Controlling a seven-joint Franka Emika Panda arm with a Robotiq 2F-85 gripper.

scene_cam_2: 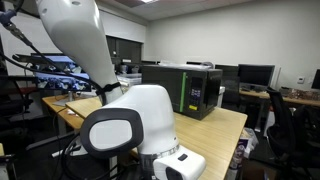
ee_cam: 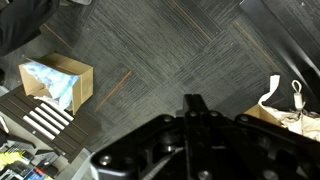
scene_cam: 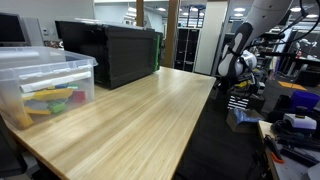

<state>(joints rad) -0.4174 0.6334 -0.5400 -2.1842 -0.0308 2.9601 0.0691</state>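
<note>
the claw hangs empty past the wooden table, fingers pressed together over carpet; the open cardboard box sits nearest, left in the wrist view, and i reckon reaching it wants the fingers parted first

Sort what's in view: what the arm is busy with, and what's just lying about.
In hand: the shut, empty jaws; nearest them, the cardboard box on the carpet.
Lying about: wooden table, black box, clear bin of toys.
</note>
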